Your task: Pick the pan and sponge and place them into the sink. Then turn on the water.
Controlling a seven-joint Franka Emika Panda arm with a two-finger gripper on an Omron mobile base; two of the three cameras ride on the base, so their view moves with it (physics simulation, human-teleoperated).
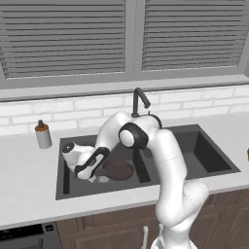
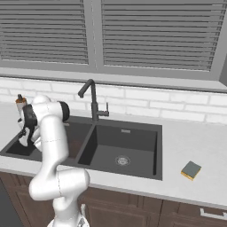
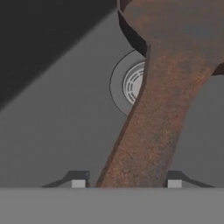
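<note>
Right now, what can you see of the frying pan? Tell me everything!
The pan is round, shallow and dark brown, looking rusty and rough. It is above the floor of the left basin of the sink, partly over the round metal drain. Its long handle runs between the fingertips of the gripper, with gaps on both sides, so the jaws look loosened around it.

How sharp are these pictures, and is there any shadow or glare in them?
Hand view: the pan handle looms large and soft-edged above the drain, a dark shadow filling the upper left corner. Left base view: even flat light, the sink basins shaded, no glare. Right base view: the same, with the sponge fairly crisp.
</note>
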